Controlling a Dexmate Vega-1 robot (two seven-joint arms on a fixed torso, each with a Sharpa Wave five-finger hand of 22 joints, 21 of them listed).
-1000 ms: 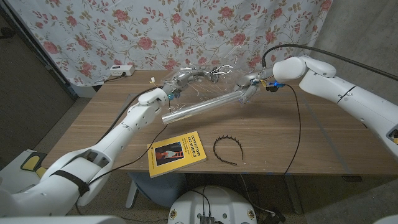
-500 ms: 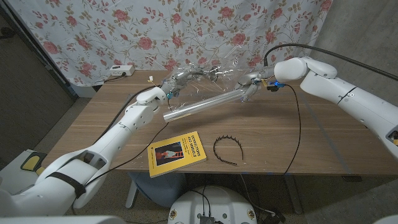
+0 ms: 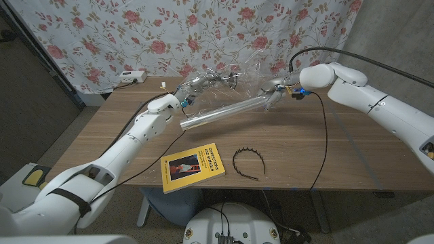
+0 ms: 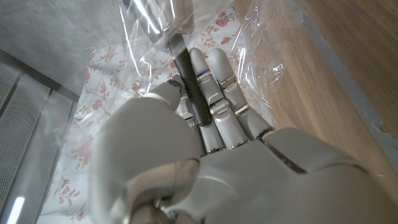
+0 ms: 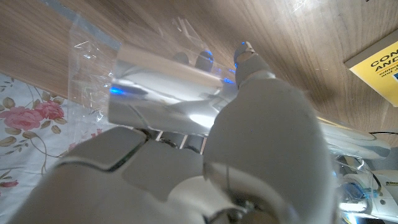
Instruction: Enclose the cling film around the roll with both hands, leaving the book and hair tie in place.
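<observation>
Above the table (image 3: pixel 339 149), both hands hold film (image 3: pixel 230 78) and roll (image 3: pixel 224 113).

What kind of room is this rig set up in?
Likely a makeshift lab or test room, not a home kitchen: a floral cloth backdrop hung over a bare concrete wall, a plain wooden table, and a power strip on its far corner.

One roll (image 3: pixel 224 112), one cling film sheet (image 3: pixel 230 78), one book (image 3: pixel 193 166), one hair band (image 3: pixel 247 163), two robot hands: left hand (image 3: pixel 196 87), right hand (image 3: pixel 274 91); one power strip (image 3: pixel 131 76) far left.
</observation>
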